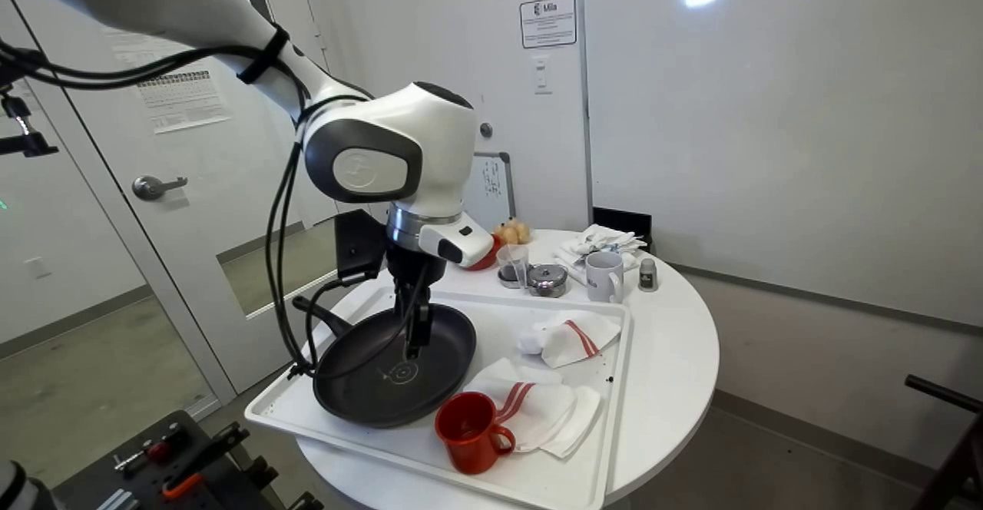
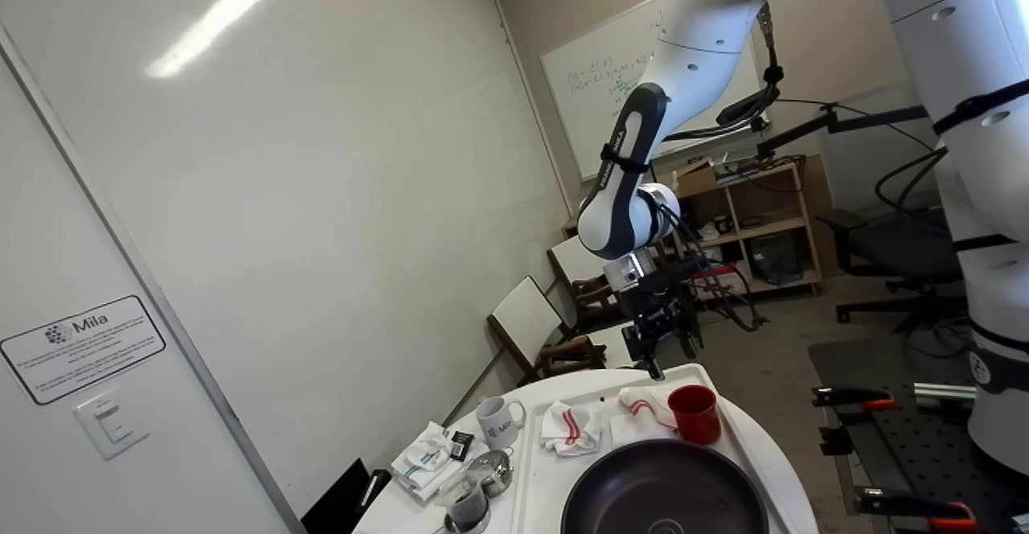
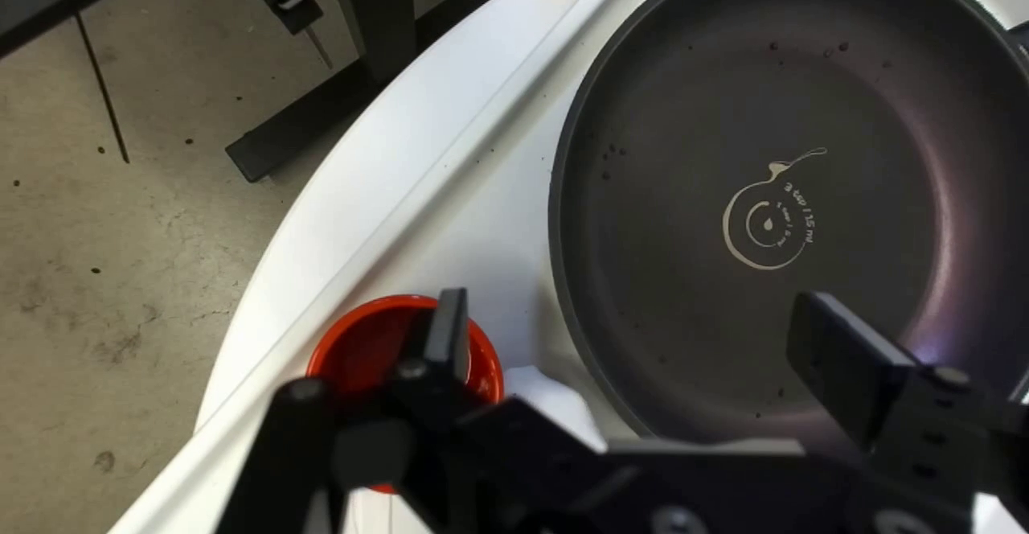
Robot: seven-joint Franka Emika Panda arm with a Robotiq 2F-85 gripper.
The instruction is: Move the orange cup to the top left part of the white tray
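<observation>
Orange cup upright, just beside frying pan. Gripper spread, empty; 1 finger overlaps pan in wrist view. Prob. approach step: clear pan w/ both fingers, straddle cup wall, lower slow.

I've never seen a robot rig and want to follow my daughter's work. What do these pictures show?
That is a robot arm with a two-fingered gripper at its end. Two pictures come from cameras standing apart from it; the third comes from its wrist, so the fingers show toward the bottom.

A round table bears a white tray with a pan, an orange cup and striped cloths on it. Beside the tray stands a mug.

Nothing is held: the gripper is open, its fingers spread apart.
</observation>
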